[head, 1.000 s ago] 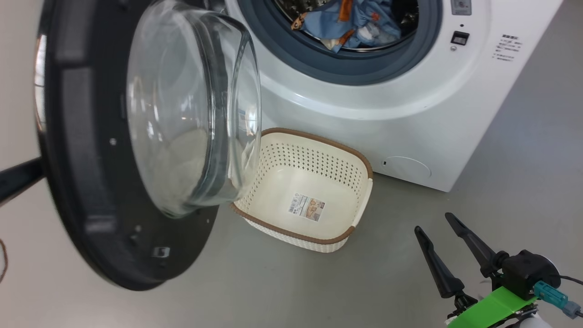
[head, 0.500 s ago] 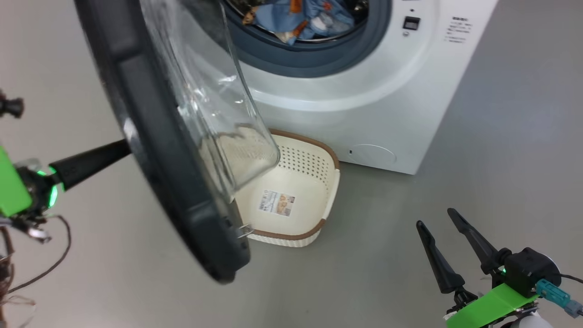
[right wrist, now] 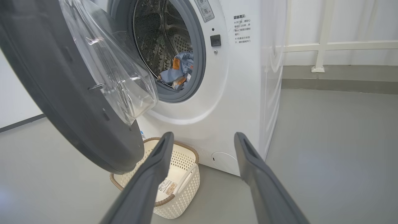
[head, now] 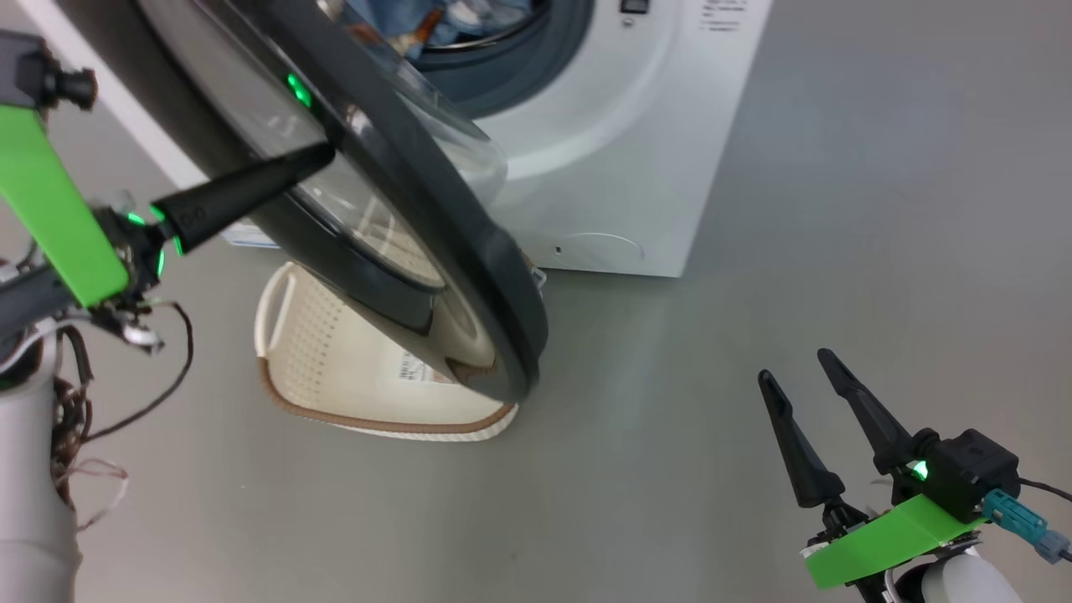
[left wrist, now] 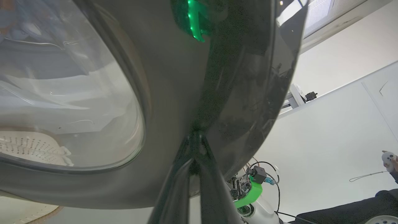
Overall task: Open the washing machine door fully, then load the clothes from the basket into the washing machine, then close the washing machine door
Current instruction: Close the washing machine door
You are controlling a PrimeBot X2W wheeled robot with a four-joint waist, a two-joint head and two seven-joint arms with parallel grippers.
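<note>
The washing machine door (head: 469,251) stands half swung over the basket (head: 335,377), its black outer face toward me. My left gripper (head: 322,157) is shut, its tip pressed against that outer face; the left wrist view has the joined fingers (left wrist: 199,174) touching the glossy rim (left wrist: 224,77) beside the glass. The clothes (right wrist: 178,70), blue with orange print, lie in the drum of the washing machine (right wrist: 242,93). The cream basket (right wrist: 174,186) sits on the floor under the door with only its label inside. My right gripper (head: 791,364) hangs open at the lower right, holding nothing.
Grey floor spreads to the right of the machine. A white railing (right wrist: 323,46) and wall stand behind it. In the left wrist view a person's hand (left wrist: 388,158) holds a controller at the far right. Loose cables hang from my left forearm (head: 126,394).
The door has swung toward the machine with my left gripper against it, so its outer face shows instead of the glass bowl. The head camera has shifted. My right gripper stays open but has moved and turned a little.
</note>
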